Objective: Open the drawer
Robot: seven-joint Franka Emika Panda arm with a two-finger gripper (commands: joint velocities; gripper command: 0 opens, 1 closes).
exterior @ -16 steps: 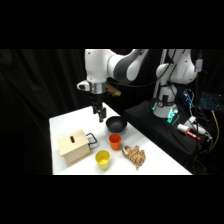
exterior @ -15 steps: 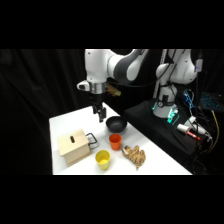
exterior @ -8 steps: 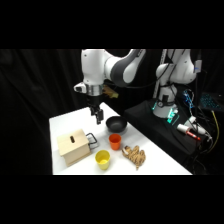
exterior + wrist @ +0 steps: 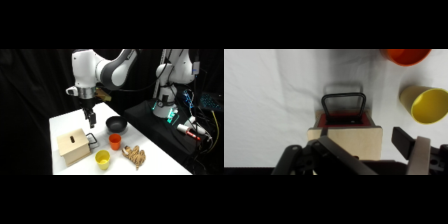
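Note:
The drawer (image 4: 85, 144) sits in a pale wooden box (image 4: 73, 146) on the left of the white table, its dark wire loop handle (image 4: 91, 139) facing the cups. It looks pushed in. My gripper (image 4: 92, 121) hangs just above and behind the handle, clear of it. In the wrist view the box top (image 4: 345, 141) lies below me and the handle (image 4: 343, 102) sticks out beyond it over the table. My gripper (image 4: 359, 136) is open, its fingers (image 4: 416, 153) spread wide with nothing held between them.
A black bowl (image 4: 116, 124) stands right of the gripper. An orange cup (image 4: 115, 141) and a yellow cup (image 4: 102, 159) stand close to the handle side of the box. A tan lumpy object (image 4: 134, 155) lies further right. The table's front edge (image 4: 120, 172) is near.
The gripper has shifted slightly left, its height about the same. The box and cups have not moved.

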